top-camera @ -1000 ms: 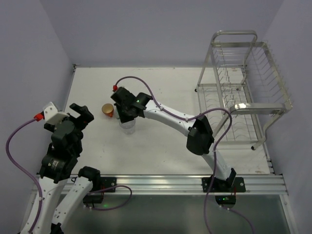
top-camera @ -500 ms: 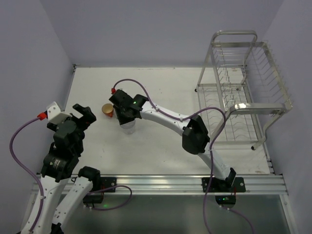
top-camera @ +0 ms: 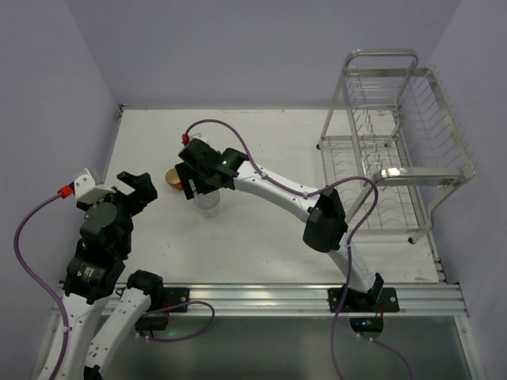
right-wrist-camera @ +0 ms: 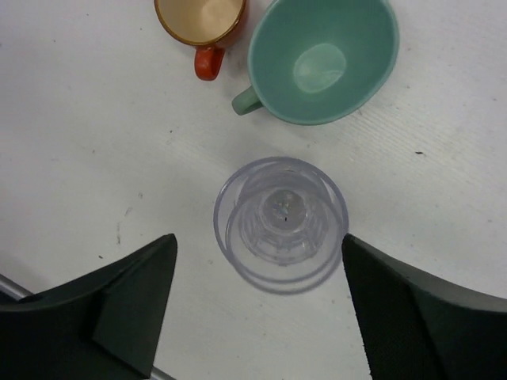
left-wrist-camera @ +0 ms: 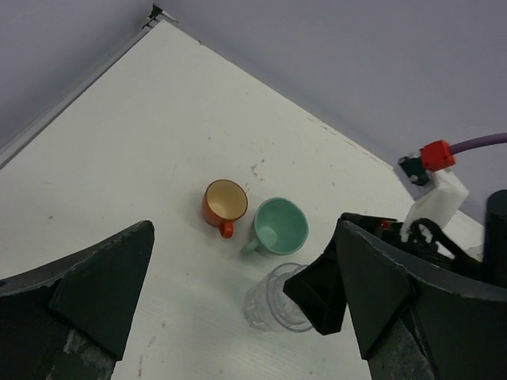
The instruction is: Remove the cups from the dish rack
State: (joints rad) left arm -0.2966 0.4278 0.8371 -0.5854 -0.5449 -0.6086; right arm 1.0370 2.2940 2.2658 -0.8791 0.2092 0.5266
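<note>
Top view: my right gripper (top-camera: 202, 188) hangs over the clear glass (top-camera: 208, 206), which stands on the table (top-camera: 261, 134), well apart from the dish rack (top-camera: 396, 150).
Left wrist view: my left gripper (left-wrist-camera: 242, 261) is wide open and holds nothing; the orange mug (left-wrist-camera: 225, 203) and green mug (left-wrist-camera: 280, 226) stand side by side.
Right wrist view: my jaws are spread, one on each side of the glass, not clamping it.

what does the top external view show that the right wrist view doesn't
Only top external: the dish rack and the left arm. Only right wrist: the mint-green mug, hidden under the right arm from above. Both: the orange-red mug, the clear glass tumbler and the white table.
</note>
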